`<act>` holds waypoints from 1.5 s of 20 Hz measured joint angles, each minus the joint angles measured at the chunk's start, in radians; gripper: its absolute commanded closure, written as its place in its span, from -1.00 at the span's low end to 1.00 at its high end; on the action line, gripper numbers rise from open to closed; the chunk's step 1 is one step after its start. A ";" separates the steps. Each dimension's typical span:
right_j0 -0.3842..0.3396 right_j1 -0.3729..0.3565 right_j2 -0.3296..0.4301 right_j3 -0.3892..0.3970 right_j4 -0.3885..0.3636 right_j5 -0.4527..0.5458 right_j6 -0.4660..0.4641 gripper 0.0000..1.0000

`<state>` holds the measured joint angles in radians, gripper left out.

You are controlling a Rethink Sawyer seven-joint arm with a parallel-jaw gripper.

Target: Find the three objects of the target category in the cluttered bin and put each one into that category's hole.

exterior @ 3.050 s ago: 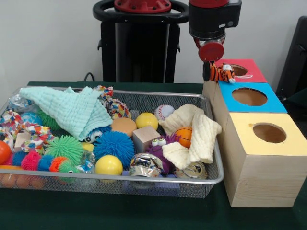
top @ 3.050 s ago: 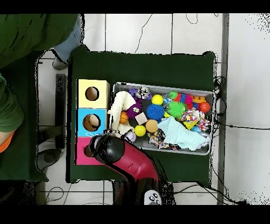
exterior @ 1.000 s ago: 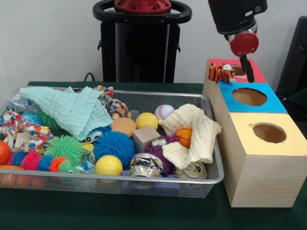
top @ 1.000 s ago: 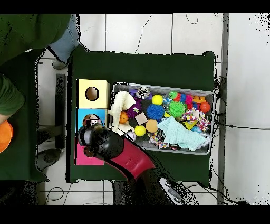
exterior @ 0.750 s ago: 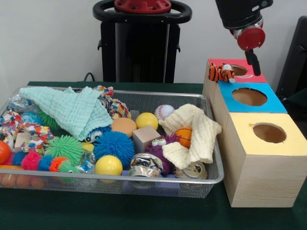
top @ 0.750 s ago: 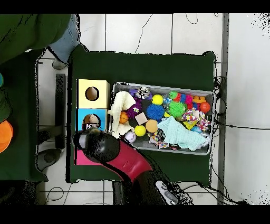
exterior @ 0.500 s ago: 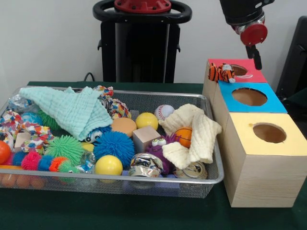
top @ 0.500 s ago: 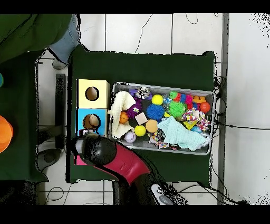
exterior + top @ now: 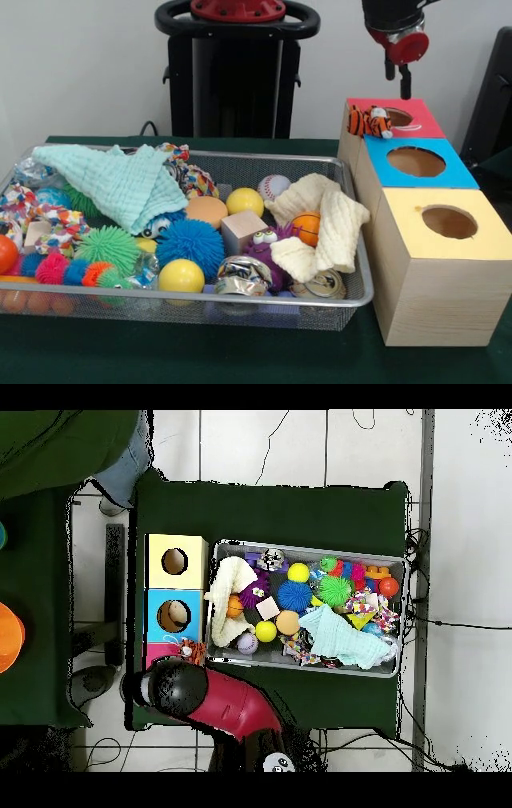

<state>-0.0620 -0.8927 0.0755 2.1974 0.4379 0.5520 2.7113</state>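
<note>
Tiger plush [image 9: 369, 122] lies on red box [image 9: 416, 117] top, at left rim of its hole, not inside. Gripper [image 9: 398, 78] hangs above box, empty; can't tell how it's set. Wire bin [image 9: 352, 292] w/ clutter sits left.

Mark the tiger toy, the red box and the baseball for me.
tiger toy [image 9: 369, 121], front view, on its striped body.
red box [image 9: 422, 118], front view, on the bare red top beside the hole.
baseball [image 9: 274, 186], front view, on its white middle.
</note>
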 measured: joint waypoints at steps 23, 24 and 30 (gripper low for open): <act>0.164 0.101 -0.345 -0.137 -0.019 -0.107 0.000 -1.00; 0.166 0.103 -0.347 -0.137 -0.015 -0.118 0.000 -1.00; 0.168 0.107 -0.349 -0.136 0.035 -0.182 0.000 -1.00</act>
<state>0.1056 -0.7858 -0.2732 2.0614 0.4733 0.3698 2.7115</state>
